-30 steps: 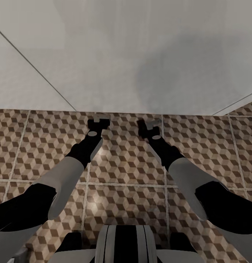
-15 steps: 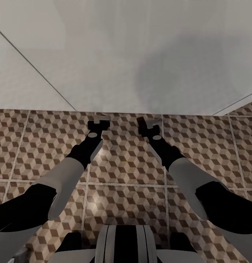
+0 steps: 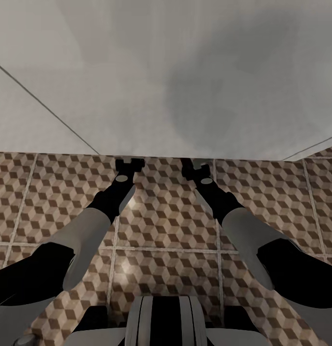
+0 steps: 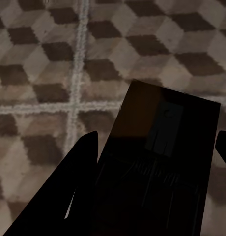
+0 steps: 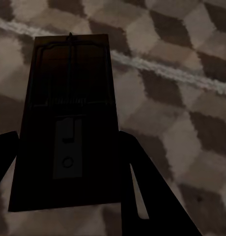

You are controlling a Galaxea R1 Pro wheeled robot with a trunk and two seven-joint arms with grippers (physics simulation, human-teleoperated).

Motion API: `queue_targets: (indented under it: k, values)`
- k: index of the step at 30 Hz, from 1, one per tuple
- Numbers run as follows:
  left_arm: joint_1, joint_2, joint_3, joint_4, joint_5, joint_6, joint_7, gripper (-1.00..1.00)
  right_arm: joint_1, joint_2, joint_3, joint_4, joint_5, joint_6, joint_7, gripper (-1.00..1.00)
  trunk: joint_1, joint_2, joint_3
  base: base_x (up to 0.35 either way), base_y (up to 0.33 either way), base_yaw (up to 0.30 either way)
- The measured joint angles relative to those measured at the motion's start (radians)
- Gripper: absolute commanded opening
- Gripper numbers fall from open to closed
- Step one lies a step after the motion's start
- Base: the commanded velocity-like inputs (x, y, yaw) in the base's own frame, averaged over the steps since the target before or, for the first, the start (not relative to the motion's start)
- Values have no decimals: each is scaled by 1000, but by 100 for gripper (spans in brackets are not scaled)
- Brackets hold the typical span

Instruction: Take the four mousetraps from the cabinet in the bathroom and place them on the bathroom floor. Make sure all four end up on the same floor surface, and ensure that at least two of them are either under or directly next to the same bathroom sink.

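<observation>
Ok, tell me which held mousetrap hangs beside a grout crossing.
The flat dark wooden mousetrap in the left end effector; the right mousetrap has only a single grout line.

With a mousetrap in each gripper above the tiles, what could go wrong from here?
1. Both mousetraps, left and right, hang above the bathroom floor; released from there they may bounce or flip.
2. The left gripper and right gripper sit close to the white surface ahead, so moving forward may knock them against it.
</observation>
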Motion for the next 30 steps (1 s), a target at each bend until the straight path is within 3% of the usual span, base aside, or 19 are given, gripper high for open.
queue_targets:
  k: [16,23,26,30]
  values:
    - [15,-1,1,25,0,-18,0,-100,-1,3,0,6,2,2,-2,-100,0,0,0,2,0,0]
    - [15,-4,11,58,2,-8,2,-100,-1,8,25,25,5,22,-10,-100,0,0,0,0,0,0]
    - [14,-4,13,73,4,7,2,-100,-1,8,29,26,5,42,-11,-100,0,0,0,0,0,0]
    - [13,-5,14,74,2,85,2,-100,-1,11,30,26,5,56,-11,-100,0,0,0,0,0,0]
